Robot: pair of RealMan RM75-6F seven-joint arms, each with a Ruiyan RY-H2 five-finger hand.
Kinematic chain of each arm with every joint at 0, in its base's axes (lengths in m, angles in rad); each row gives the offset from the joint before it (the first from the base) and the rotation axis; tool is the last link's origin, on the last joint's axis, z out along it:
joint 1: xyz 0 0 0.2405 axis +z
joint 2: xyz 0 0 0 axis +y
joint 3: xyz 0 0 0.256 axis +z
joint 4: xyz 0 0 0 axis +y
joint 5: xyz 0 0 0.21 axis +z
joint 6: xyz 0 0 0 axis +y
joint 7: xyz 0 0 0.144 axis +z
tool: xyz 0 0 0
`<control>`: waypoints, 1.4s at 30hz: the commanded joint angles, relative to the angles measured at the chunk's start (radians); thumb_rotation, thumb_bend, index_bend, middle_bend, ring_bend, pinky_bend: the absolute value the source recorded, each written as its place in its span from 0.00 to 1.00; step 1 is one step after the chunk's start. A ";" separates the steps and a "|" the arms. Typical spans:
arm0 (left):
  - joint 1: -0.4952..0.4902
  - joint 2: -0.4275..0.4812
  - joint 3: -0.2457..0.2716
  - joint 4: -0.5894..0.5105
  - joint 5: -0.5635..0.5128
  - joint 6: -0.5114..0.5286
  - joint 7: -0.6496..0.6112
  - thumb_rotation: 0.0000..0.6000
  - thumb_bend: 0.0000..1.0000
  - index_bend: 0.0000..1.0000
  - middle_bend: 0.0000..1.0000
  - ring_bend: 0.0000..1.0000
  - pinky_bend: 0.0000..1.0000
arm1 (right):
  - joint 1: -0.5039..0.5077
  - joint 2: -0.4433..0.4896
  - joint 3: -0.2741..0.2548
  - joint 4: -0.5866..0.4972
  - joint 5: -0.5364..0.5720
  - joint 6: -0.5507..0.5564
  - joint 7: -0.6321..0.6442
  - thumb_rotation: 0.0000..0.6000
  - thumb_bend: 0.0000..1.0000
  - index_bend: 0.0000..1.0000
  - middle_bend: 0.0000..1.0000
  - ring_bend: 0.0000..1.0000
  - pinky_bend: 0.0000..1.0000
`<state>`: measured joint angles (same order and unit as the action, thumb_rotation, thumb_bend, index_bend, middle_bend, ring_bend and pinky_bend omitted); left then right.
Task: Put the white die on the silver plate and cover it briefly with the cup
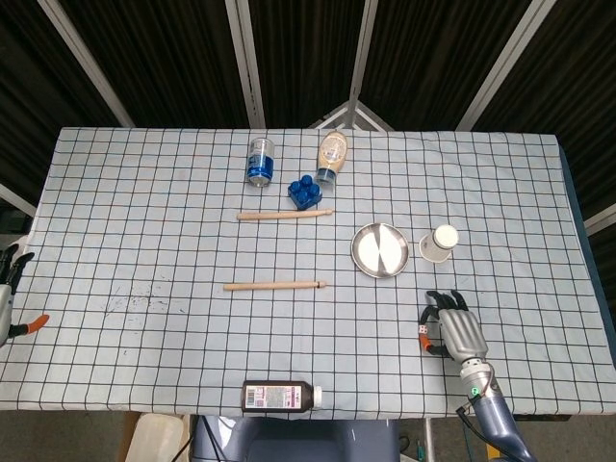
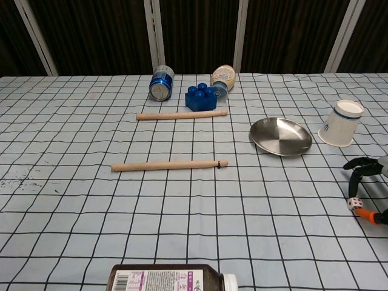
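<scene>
Your white die [image 2: 353, 204] with dark pips sits on the table near the front right, well apart from the plate. The silver plate [image 2: 280, 136] is round, shallow, upright and bare. The white paper cup [image 2: 340, 123] stands upside down just right of the plate, a blue band near its top.
</scene>
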<state>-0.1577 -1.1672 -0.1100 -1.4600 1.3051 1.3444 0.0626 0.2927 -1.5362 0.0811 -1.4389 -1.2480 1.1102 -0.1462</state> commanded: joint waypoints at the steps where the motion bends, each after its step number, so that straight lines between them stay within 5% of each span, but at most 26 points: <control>1: 0.000 -0.001 0.000 0.000 0.000 0.000 0.001 1.00 0.22 0.12 0.00 0.00 0.06 | 0.000 0.001 -0.001 0.000 0.000 0.001 0.001 1.00 0.35 0.51 0.17 0.16 0.00; 12: -0.001 0.000 0.001 0.000 -0.001 0.000 -0.001 1.00 0.22 0.12 0.00 0.00 0.06 | -0.003 0.004 -0.004 0.002 -0.001 0.004 0.013 1.00 0.35 0.56 0.17 0.16 0.00; 26: 0.001 0.005 0.001 -0.004 0.004 0.004 -0.014 1.00 0.22 0.12 0.00 0.00 0.06 | 0.026 0.057 0.025 -0.100 -0.048 0.051 -0.068 1.00 0.50 0.61 0.17 0.17 0.00; 33: 0.004 0.014 0.001 -0.007 0.009 0.010 -0.034 1.00 0.22 0.12 0.00 0.00 0.06 | 0.130 0.057 0.119 -0.154 0.032 -0.038 -0.145 1.00 0.50 0.61 0.17 0.18 0.00; 42: 0.005 0.021 -0.005 -0.001 0.002 0.006 -0.056 1.00 0.22 0.12 0.00 0.00 0.06 | 0.251 -0.010 0.187 -0.064 0.107 -0.125 -0.185 1.00 0.50 0.61 0.17 0.18 0.00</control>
<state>-0.1527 -1.1467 -0.1153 -1.4609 1.3068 1.3506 0.0063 0.5298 -1.5338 0.2601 -1.5175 -1.1519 0.9979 -0.3216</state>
